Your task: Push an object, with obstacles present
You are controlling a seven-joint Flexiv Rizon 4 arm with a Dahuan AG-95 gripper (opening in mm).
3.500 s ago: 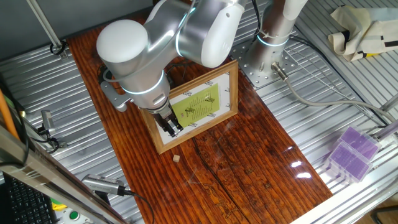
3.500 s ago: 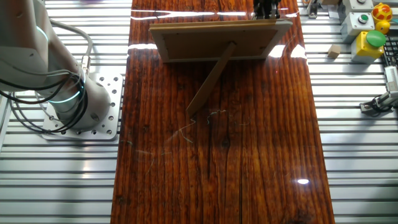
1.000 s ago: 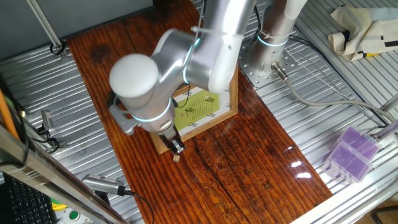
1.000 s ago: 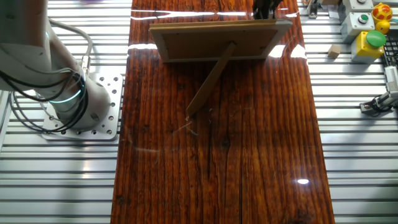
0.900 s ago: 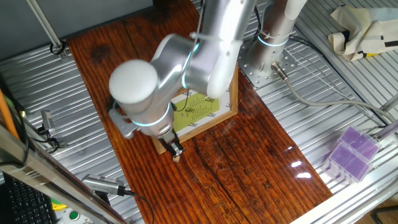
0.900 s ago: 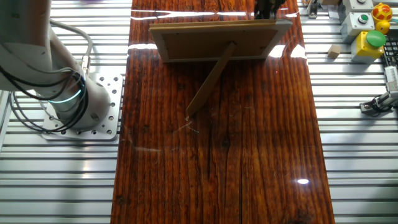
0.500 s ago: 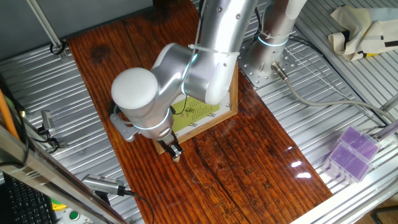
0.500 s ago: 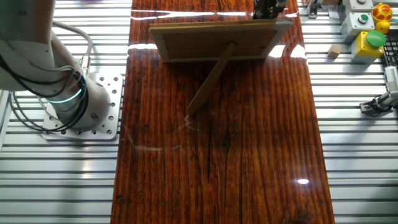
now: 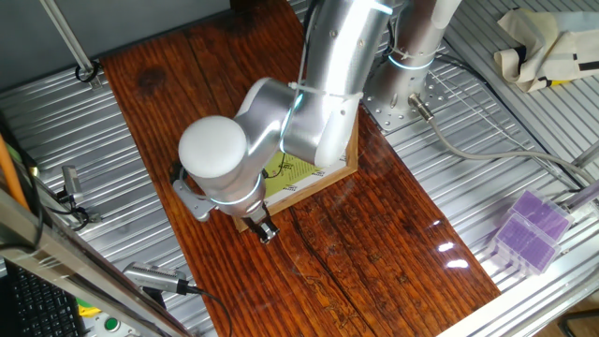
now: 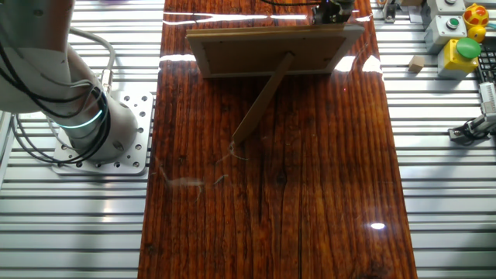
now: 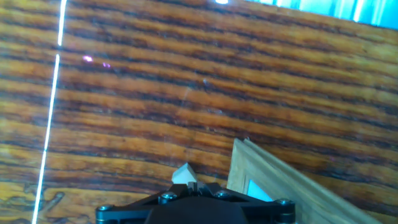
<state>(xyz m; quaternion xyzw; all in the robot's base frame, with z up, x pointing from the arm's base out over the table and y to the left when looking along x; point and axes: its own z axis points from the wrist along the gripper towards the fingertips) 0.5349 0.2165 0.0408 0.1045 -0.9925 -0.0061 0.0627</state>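
The tiny pale wooden cube (image 11: 182, 174) lies on the dark wood tabletop, touching my fingertips in the hand view. My gripper (image 11: 192, 185) is shut, its tips down at the table just off the frame's corner. In one fixed view the gripper (image 9: 266, 233) stands at the front left corner of the picture frame (image 9: 343, 165), and the cube is hidden behind the fingers. The frame's light-wood corner (image 11: 267, 177) is right beside the gripper. In the other fixed view the frame's back (image 10: 271, 48) with its prop stand faces the camera, and the gripper (image 10: 332, 9) shows just above it.
The arm's base (image 9: 409, 56) is bolted behind the frame. Purple boxes (image 9: 529, 229) sit at the far right on the metal slats. A button box (image 10: 457, 46) and a small block (image 10: 416, 65) lie beside the board. The board's front edge (image 9: 215, 309) is well away from the gripper.
The gripper moved off the frame's lower part, down and forward to the table at the frame's corner, and reached the cube. The frame has not moved.
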